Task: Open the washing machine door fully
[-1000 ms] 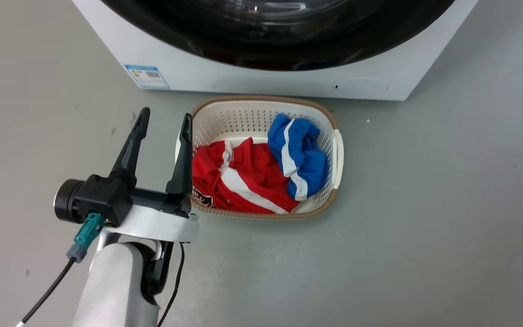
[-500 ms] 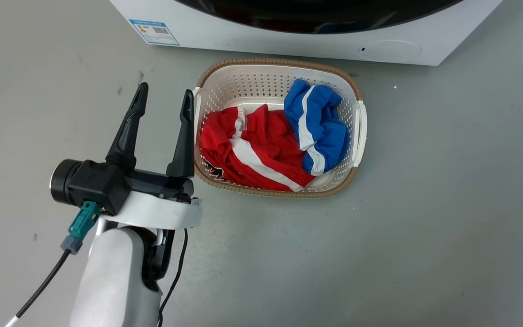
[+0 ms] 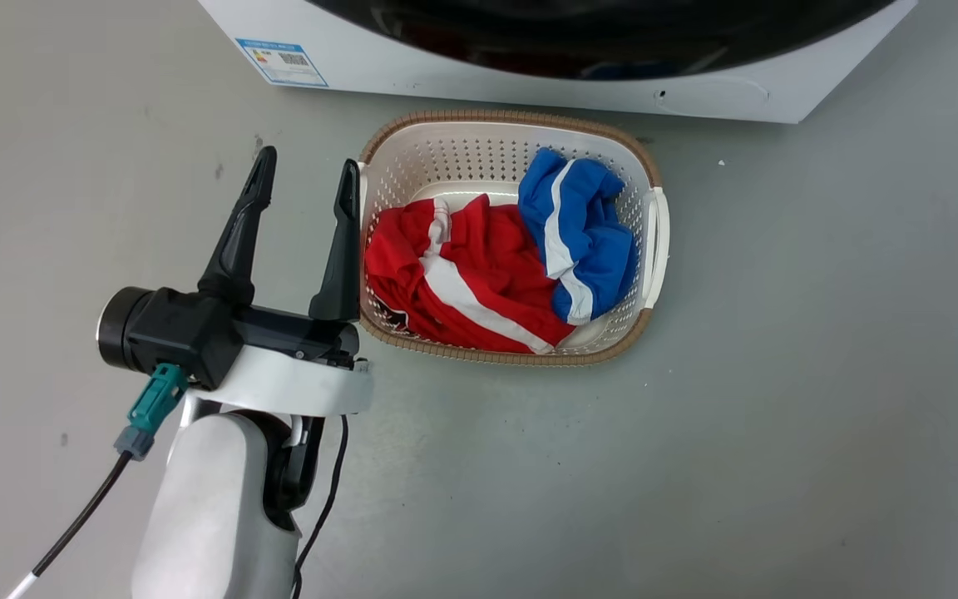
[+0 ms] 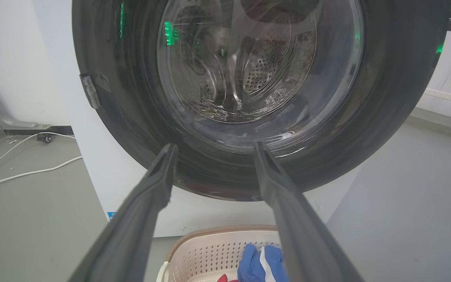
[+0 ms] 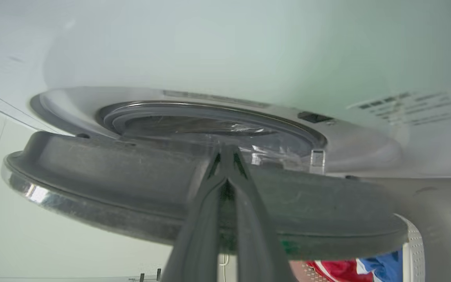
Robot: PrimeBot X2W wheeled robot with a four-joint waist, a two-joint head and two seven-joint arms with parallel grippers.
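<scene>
One big white front-loading washing machine stands ahead of the left gripper, whose two fingers are spread wide and empty. Its one round, glossy black-rimmed washing machine door stands ajar. The right gripper, fingers pressed together, reaches across that door's rim. Just right of the left gripper sits one white perforated laundry basket holding two garments: one red garment and one blue garment. One blue label sticker is on the machine, its print too small to read.

it looks like a bare laundry test space rather than a furnished home: a white front-loading washing machine stands on a plain grey floor, a perforated laundry basket holding a red garment and a blue garment sits before it, and loose white cables trail by a blank white wall.
</scene>
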